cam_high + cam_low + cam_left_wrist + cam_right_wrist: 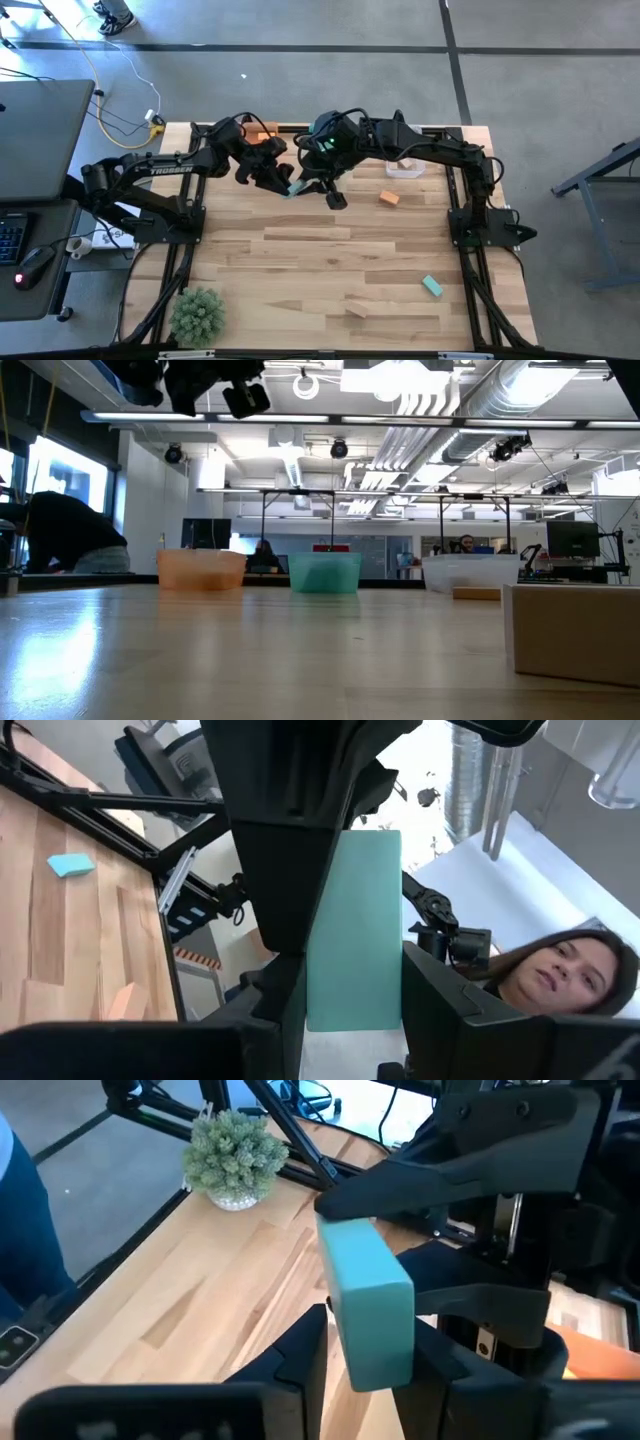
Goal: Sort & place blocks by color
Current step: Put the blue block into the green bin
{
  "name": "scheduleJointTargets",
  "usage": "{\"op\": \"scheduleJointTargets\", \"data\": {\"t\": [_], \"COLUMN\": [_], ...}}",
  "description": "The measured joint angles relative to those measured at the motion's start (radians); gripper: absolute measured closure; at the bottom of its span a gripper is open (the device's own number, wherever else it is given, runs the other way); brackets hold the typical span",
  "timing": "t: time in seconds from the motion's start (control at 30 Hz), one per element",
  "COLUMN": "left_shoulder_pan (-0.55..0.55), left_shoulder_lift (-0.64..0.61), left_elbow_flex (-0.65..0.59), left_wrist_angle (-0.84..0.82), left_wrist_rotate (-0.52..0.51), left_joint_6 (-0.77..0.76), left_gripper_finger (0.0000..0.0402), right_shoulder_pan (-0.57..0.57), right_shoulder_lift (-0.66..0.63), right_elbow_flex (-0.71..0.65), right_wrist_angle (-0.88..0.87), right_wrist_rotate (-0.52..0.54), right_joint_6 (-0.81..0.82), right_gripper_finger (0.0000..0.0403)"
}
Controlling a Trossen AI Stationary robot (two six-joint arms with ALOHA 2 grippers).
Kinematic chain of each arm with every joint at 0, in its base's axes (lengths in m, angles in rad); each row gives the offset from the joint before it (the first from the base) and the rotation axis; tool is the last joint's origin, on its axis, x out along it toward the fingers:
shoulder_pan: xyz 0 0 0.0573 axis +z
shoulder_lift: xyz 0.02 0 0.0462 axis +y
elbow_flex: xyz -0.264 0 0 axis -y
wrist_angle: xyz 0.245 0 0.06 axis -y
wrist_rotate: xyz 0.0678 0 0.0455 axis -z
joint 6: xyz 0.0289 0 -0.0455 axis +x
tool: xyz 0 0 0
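Needed a firm right gripper [365, 1365] pinch on the teal block [368, 1302] lodged between both sets of fingers, seemingly mid-handover, before easing the clamped left gripper [345, 1010] off.

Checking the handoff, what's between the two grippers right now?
A teal block, between the left gripper and the right gripper above the table; only the left wrist view shows it pinched.
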Motion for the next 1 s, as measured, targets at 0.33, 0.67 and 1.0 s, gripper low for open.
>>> {"op": "scheduleJointTargets", "data": {"t": [0.33, 0.67, 1.0], "left_shoulder_pan": [0.0, 0.001, 0.001], "left_shoulder_lift": [0.016, 0.019, 0.019], "left_elbow_flex": [0.001, 0.0, 0.0], "left_wrist_angle": [-0.004, -0.038, -0.037], "left_wrist_rotate": [0.017, 0.008, 0.005], "left_joint_6": [-0.002, -0.012, -0.01], "left_gripper_finger": [0.0298, 0.03, 0.0298], "right_shoulder_pan": [0.002, 0.001, 0.001], "right_shoulder_lift": [0.0, -0.001, -0.001], "right_elbow_flex": [-0.001, -0.001, -0.001], "right_wrist_angle": [-0.014, -0.005, -0.011], "right_wrist_rotate": [0.038, 0.064, 0.051], "right_joint_6": [0.031, -0.013, -0.023], "right_gripper_finger": [0.0353, 0.022, 0.0323]}}
